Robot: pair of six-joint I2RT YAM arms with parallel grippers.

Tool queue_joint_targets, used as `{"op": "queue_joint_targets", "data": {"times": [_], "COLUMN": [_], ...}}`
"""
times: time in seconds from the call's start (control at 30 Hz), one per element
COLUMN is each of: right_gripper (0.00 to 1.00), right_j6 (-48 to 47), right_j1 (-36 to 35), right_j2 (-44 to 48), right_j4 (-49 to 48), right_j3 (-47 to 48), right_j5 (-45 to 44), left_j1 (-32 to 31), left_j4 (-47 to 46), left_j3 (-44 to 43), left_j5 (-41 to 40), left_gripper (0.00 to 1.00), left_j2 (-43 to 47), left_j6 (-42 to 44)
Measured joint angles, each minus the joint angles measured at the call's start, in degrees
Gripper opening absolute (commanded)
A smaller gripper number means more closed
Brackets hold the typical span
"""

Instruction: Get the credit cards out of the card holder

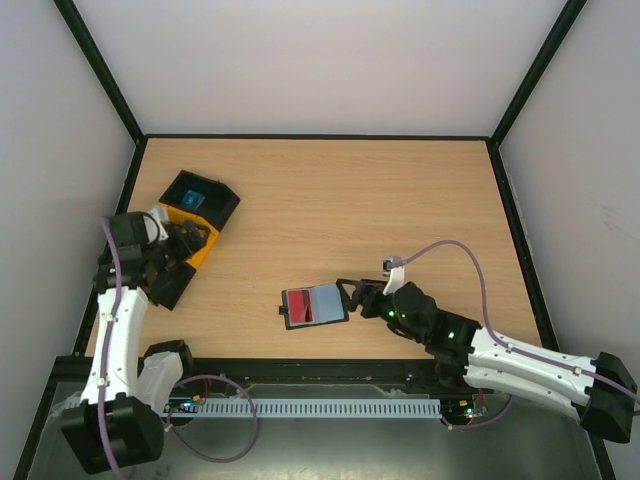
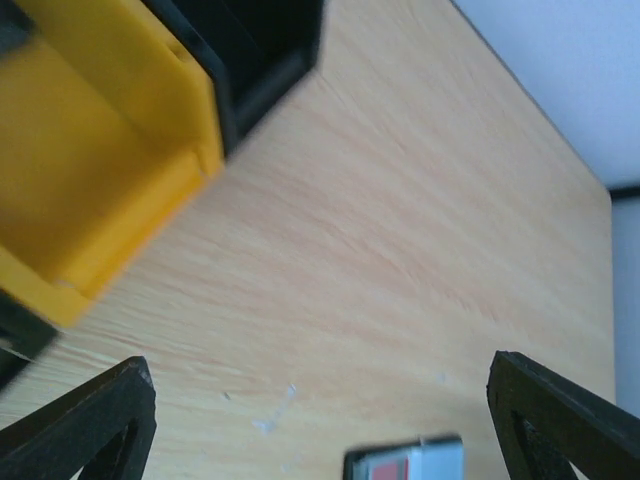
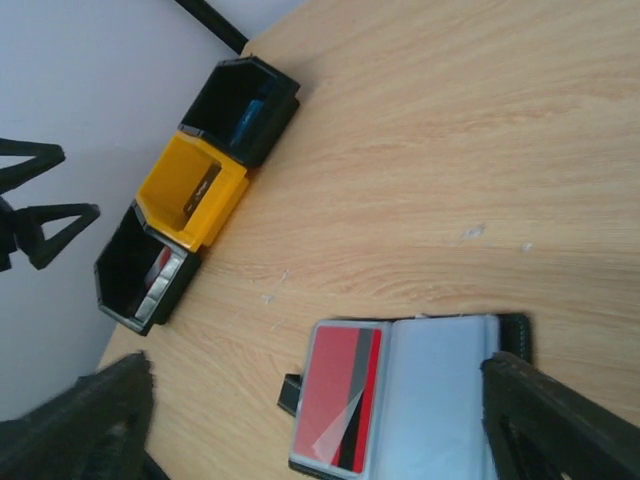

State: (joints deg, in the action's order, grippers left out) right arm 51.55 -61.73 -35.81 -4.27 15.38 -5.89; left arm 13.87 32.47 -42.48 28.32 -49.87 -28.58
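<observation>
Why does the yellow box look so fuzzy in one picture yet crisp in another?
Left wrist view: the yellow box sits close to the lens and is blurred. Right wrist view: it lies farther off and looks sharp; the wallet shows a pale glint on its clear pocket. Top view: even light, faint shadows.

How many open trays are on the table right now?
3, in a row on the left: far black tray, middle yellow tray, near black tray. None seems hidden.

Left wrist cam chops the card holder point(image 2: 405, 462) off at 6 o'clock, only a sliver shows. The yellow tray point(image 2: 90, 170) at 10 o'clock is pure blur. Up top, the left arm point(image 1: 125, 300) covers a good chunk of it.
</observation>
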Motion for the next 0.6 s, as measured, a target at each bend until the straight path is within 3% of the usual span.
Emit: {"op": "queue_joint_targets", "data": {"times": [0.3,0.47,0.6], "right_gripper": [0.36,0.26,0.25], "right_j6": [5.22,8.26,10.05], "right_j1": [0.00,0.00,0.00], "right_j2": [-10.86,-18.47,-24.41], "right_j4": [-9.77,-14.05,-18.34], "right_j3": [-1.79,-2.38,-2.40], "right_j5": [6.16,9.29,12.39], "left_j1": [-18.80,-29.44,-36.57], "left_j4": [-4.79,-11.65,-17.29], "left_j3": [5.01,10.25,14.23], "left_j5": [-0.46,-2.56,-3.87], "left_gripper": [0.80,0.62,0.61], "left_j2": [0.63,-0.24,-2.38], "left_j6": [-5.75,-11.30,-14.88]}}
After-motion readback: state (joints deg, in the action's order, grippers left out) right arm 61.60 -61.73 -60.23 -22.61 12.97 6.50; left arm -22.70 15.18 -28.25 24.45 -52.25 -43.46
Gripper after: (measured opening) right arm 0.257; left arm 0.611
